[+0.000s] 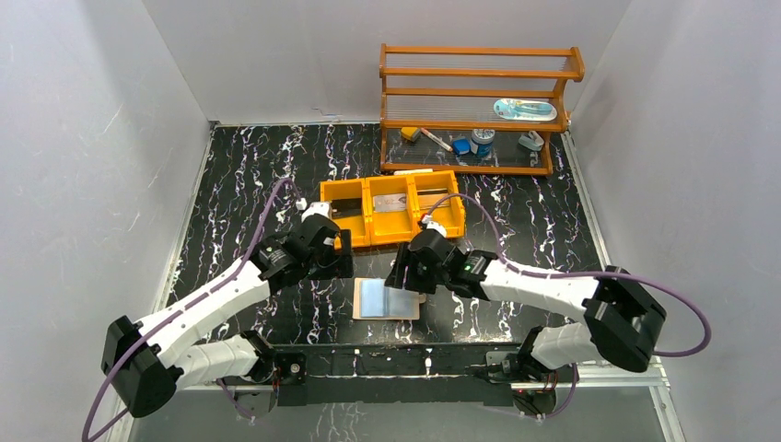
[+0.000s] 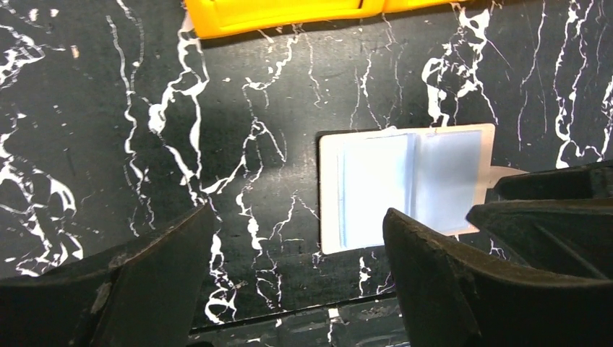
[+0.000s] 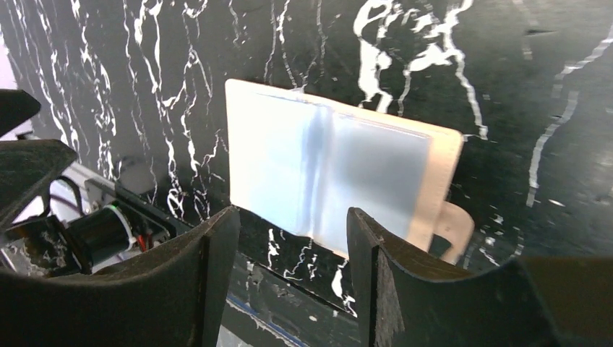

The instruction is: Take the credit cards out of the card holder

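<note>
Card holder [image 1: 387,299] lies open flat on the surface [image 1: 239,184], near the front edge. Left fingers [image 2: 434,275] and right fingers [image 3: 195,275] flank it, the left spread wide, the right part open, both empty. Can't tell if credit cards sit in the sleeves. Suggest pinning one panel and pinching at the sleeve mouth. Orange tray [image 1: 359,226] beyond.

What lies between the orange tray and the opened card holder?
Only bare tabletop separates tray and card holder, per the left wrist view.

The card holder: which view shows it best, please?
The right wrist view: the card holder lies open, large, both panels and tan edge clear. The left wrist view washes it out, a finger hiding one corner; the top view shows it small.
</note>
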Controlling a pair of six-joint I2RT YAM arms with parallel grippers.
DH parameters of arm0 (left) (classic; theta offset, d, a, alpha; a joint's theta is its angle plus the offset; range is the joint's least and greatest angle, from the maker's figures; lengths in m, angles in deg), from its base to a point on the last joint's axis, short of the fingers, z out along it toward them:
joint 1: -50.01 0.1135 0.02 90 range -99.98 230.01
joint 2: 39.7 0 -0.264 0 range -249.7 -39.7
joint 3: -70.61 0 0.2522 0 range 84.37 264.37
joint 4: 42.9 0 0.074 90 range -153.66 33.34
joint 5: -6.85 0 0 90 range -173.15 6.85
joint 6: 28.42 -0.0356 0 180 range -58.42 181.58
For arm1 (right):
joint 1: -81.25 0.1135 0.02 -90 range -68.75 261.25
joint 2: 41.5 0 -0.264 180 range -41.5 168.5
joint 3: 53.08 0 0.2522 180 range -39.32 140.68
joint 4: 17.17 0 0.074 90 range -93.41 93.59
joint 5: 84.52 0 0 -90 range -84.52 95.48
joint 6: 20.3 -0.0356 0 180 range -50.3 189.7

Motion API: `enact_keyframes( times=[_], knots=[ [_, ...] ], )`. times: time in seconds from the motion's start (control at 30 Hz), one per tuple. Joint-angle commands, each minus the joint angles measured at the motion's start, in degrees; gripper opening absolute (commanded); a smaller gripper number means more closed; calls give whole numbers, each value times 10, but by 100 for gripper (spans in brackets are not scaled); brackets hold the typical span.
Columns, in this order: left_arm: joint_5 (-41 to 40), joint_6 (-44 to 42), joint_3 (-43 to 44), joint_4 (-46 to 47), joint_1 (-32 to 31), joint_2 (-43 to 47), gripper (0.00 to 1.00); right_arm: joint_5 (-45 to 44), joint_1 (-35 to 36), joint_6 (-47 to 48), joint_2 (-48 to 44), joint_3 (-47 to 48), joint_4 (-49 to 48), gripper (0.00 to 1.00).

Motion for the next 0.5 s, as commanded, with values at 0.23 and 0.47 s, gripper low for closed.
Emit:
enact_keyframes(
  times=[0.23, 0.47],
  knots=[
    [-184, 58, 61, -118, -2, 72, 98, -12, 6, 9, 144, 108, 75, 59],
    [-301, 19, 112, -159, 1, 105, 98, -179, 18, 142, 18, 187, 112, 83]
  ],
)
